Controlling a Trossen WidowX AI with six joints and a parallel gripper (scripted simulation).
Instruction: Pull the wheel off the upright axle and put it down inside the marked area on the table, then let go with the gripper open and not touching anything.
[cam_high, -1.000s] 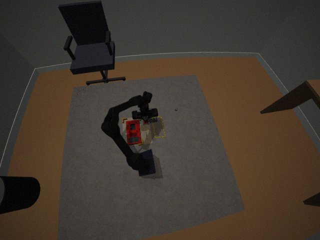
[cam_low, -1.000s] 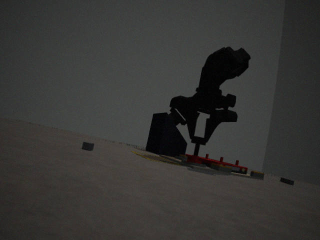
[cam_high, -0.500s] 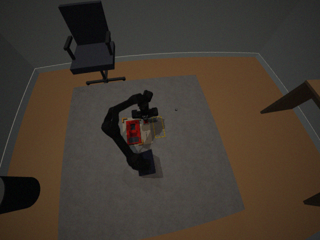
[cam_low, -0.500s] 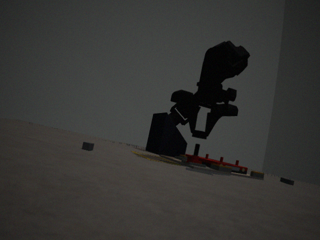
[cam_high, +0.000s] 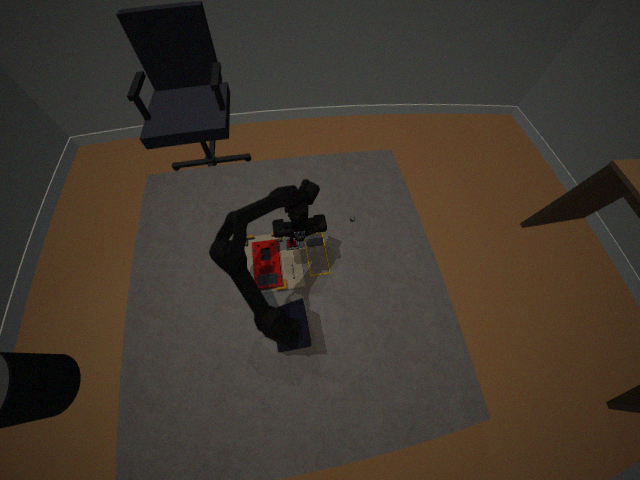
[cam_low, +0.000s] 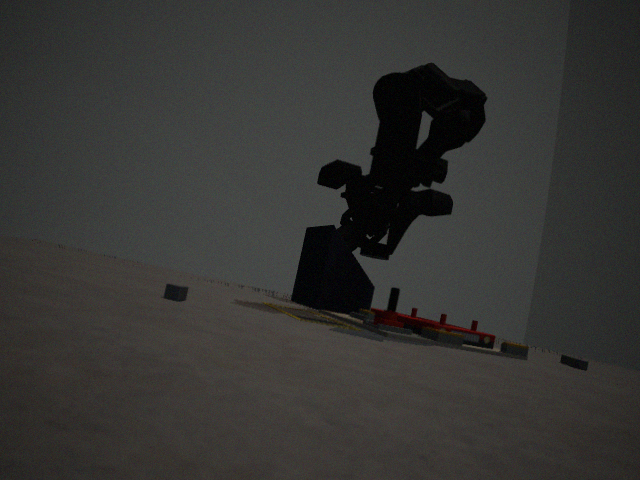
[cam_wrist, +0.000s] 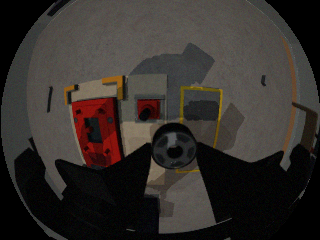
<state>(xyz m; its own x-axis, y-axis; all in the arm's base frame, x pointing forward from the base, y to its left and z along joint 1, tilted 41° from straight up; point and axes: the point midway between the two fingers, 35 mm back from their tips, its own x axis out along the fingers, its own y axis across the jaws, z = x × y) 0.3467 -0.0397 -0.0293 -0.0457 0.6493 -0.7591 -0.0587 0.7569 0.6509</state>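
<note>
My gripper (cam_high: 299, 236) (cam_low: 375, 250) (cam_wrist: 174, 147) is shut on the dark wheel (cam_low: 374, 254) (cam_wrist: 161, 146) and holds it in the air, with its hub face showing in the wrist view. The upright black axle (cam_low: 393, 299) (cam_wrist: 145, 114) stands bare on its small red base (cam_wrist: 156, 105). The wheel is off it, well above its top in the exterior view. The marked area, a yellow outline (cam_high: 326, 254) (cam_low: 281, 310) (cam_wrist: 201, 89), lies flat beside the axle's board. In the wrist view the wheel appears between the axle and the outline's lower part. Shadows fall inside the outline.
A red plate (cam_high: 276, 263) (cam_low: 454, 326) (cam_wrist: 111, 135) with short pegs lies on the pale board (cam_high: 294, 279) (cam_wrist: 137, 140), with orange corner pieces around it. A dark blue block (cam_high: 303, 315) (cam_low: 325, 273) stands at the arm's base. A small grey block (cam_high: 352, 219) (cam_low: 176, 292) (cam_wrist: 263, 80) lies apart.
</note>
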